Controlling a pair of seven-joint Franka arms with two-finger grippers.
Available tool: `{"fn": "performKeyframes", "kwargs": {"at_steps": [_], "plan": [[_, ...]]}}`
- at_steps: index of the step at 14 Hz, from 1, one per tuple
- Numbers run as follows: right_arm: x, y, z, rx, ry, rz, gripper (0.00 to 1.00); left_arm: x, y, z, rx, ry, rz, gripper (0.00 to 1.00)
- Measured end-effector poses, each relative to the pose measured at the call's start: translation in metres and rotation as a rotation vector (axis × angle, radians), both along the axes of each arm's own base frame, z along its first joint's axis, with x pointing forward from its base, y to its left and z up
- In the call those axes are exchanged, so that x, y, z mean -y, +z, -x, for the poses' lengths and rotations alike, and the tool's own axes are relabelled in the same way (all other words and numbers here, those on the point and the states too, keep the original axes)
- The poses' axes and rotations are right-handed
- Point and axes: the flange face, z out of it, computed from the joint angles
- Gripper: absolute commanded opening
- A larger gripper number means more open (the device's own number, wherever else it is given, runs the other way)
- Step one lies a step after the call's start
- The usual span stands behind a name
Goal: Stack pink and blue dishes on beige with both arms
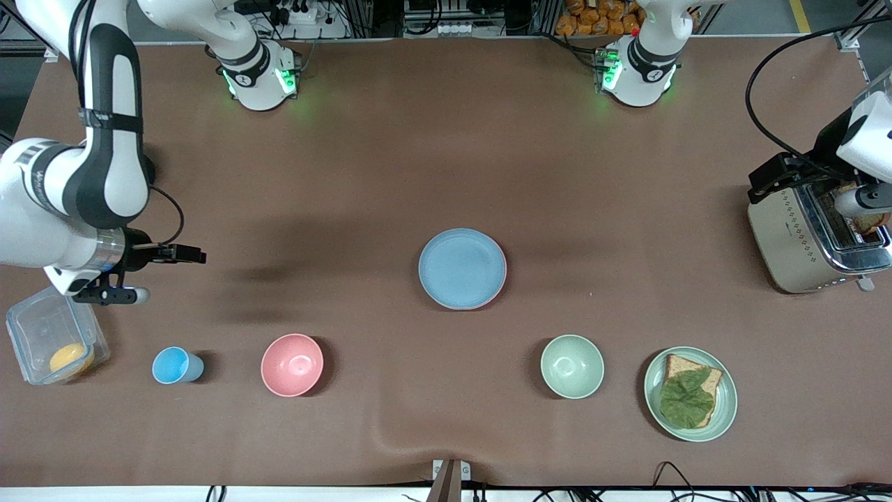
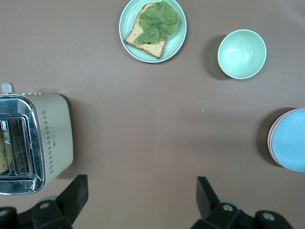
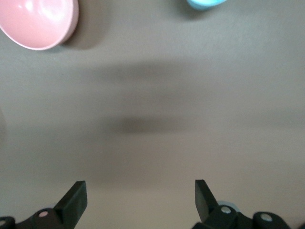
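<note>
Stack at table centre: light blue plate (image 1: 462, 268) on top, pink plate (image 2: 271, 138) rim showing just beneath; beige plate not discernible. Left gripper (image 2: 140, 195) hanging over bare table beside the toaster (image 1: 812, 237), fingers spread, empty. Right gripper (image 3: 139, 198) over bare table near the clear container (image 1: 56, 345), fingers likewise apart, empty.

A robotics lab staged as a kitchen: two white robot arms are bolted by their bases (image 1: 261, 80) along a brown-covered bench (image 1: 446, 174), with cables and power strips (image 1: 300, 14) at its edge. Kitchen props sit on it: a toaster (image 1: 812, 240), bowls (image 1: 293, 364), a plate of bread (image 1: 690, 394).
</note>
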Motion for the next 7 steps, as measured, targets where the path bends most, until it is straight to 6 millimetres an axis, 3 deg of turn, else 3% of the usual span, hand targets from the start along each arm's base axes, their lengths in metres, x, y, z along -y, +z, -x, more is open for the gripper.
{"fn": "performKeyframes", "kwargs": {"at_steps": [4, 7], "plan": [[0.001, 0.050, -0.012, 0.028, 0.021, 0.010, 1.00, 0.000, 0.000, 0.000, 0.000, 0.000, 0.000, 1.00], [-0.002, 0.068, -0.014, 0.035, 0.031, 0.005, 1.00, 0.000, 0.000, 0.000, 0.000, -0.001, 0.000, 1.00]]}}
